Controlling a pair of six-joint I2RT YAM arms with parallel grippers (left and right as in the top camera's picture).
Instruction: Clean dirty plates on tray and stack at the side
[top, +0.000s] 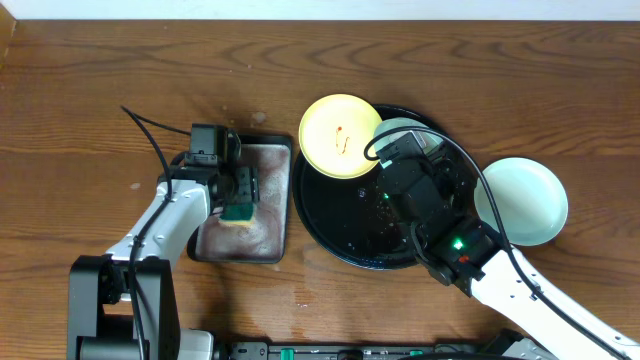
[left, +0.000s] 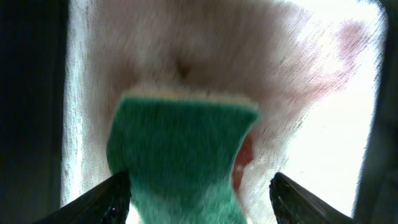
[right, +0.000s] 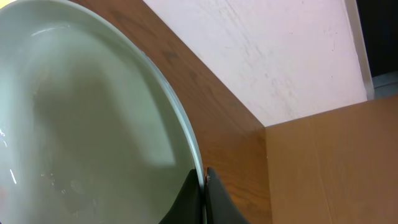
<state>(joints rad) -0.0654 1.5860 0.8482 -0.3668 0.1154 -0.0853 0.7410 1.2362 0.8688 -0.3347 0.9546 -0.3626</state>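
The black tray sits at mid-worktop. The yellow plate lies at its upper-left edge, overlapping the rim, with a small red mark near its centre. The held mint plate is over the far part of the tray. From overhead only a crescent of it shows, because the right arm covers the rest. The right wrist view cuts it off at the left and bottom edges.

The right tool is closed on this plate's rim, one dark finger on each face. Only the fingertips enter the frame. Faint specks show on the plate surface; their nature cannot be determined.

The second mint plate rests on the worktop just beside the tray's right edge. The right arm crosses its left side.

The left tool is above the grey tray, left of the black tray. Its fingers stand wide apart. A green sponge lies between them, against the left finger, with a gap at the right one. The view is blurred, and whether the sponge is gripped cannot be told. The grey tray's surface appears whitish and streaked.
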